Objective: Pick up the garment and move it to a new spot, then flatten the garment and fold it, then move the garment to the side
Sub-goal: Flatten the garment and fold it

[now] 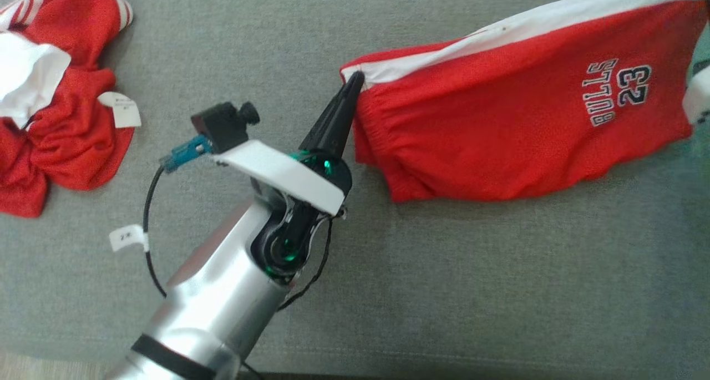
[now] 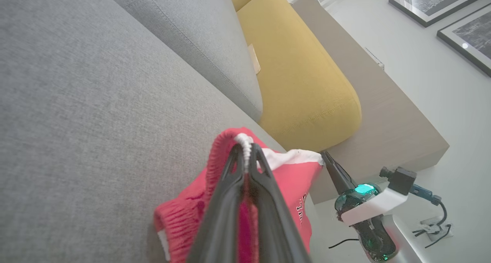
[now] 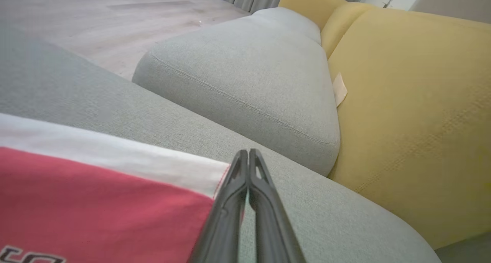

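Two pinches stretch the shorts (image 1: 499, 119), likely light and limp, over the sofa (image 1: 444, 291): left gripper (image 1: 355, 81) clamps the waistband (image 1: 370, 129) corner, right gripper (image 3: 245, 153) the white-striped corner.

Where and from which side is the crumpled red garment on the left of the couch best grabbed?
Probably the raised red fold beside the white tag on the crumpled red garment, pinched from above. It lies bunched on the grey couch with no flat edge to slide under, and that fold faces the open cushion.

Two red garments, shorts (image 1: 499, 125) and heap (image 1: 61, 119), two grippers, left gripper (image 2: 247, 149), right gripper (image 3: 248, 152), two framed pictures (image 2: 433, 2)
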